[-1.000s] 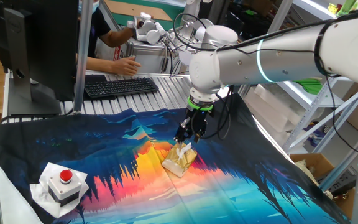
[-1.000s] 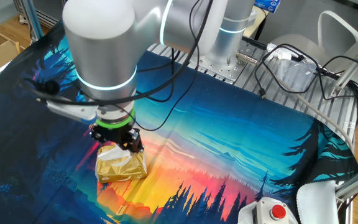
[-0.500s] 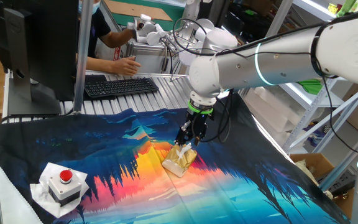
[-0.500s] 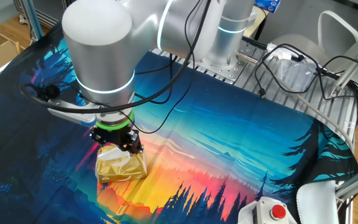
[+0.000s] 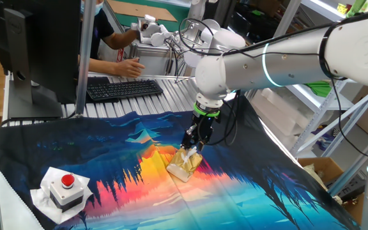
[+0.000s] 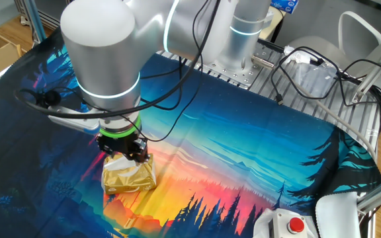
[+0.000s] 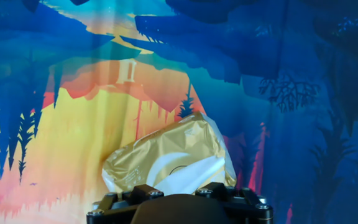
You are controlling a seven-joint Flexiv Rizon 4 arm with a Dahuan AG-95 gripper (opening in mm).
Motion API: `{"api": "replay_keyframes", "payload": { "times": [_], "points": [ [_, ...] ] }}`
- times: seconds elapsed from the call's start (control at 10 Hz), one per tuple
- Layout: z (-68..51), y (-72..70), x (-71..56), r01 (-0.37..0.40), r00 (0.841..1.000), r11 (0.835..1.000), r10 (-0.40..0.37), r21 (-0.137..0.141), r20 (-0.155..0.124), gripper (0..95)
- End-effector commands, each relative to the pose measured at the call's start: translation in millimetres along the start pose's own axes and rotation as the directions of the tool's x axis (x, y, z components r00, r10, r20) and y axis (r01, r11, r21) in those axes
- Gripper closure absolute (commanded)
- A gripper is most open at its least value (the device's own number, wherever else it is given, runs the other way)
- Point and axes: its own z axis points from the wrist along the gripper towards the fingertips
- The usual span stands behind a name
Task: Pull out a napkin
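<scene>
- Hovering right at the top of the tan-yellow packet (image 5: 184,165), the gripper (image 5: 191,145) points straight down; its jaws are parted.
- Compared with a second ago, the gripper has barely moved, staying at the packet's upper edge.
- The napkin (image 7: 182,172) shows as a white fold poking from the slot in the packet's top, directly beneath the hand in the hand view, and is not yet drawn out.
- The packet lies in the same spot on the colourful printed cloth (image 6: 256,145), so nothing has been pulled yet.
- This near-stillness suggests the arm is settling in for the pinch; the next move probably calls for closing on the white fold and lifting.
- A grey red-button box (image 5: 64,186) sits well apart, near the cloth's corner.
- A person's hand (image 5: 126,66) rests by a keyboard (image 5: 123,88) beyond the cloth.
</scene>
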Motion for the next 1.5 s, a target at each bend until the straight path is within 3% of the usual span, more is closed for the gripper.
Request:
{"api": "replay_keyframes", "payload": {
  "times": [0.1,0.8,1.0,1.2,1.5],
  "points": [
    [1.2,0.5,0.9,0.002,1.000,1.000,-0.002,-0.004,0.011,95.0],
    [1.2,0.4,0.9,0.002,1.000,1.000,-0.002,-0.005,0.012,95.0],
    [-0.9,-0.8,-0.3,0.002,1.000,1.000,-0.002,-0.013,-0.010,95.0],
    [-13.0,-3.4,-0.3,0.002,0.999,1.000,-0.003,-0.018,-0.037,95.0],
    [-46.8,-1.6,-0.2,0.000,0.998,1.000,0.001,0.011,-0.070,95.0]
  ]
}}
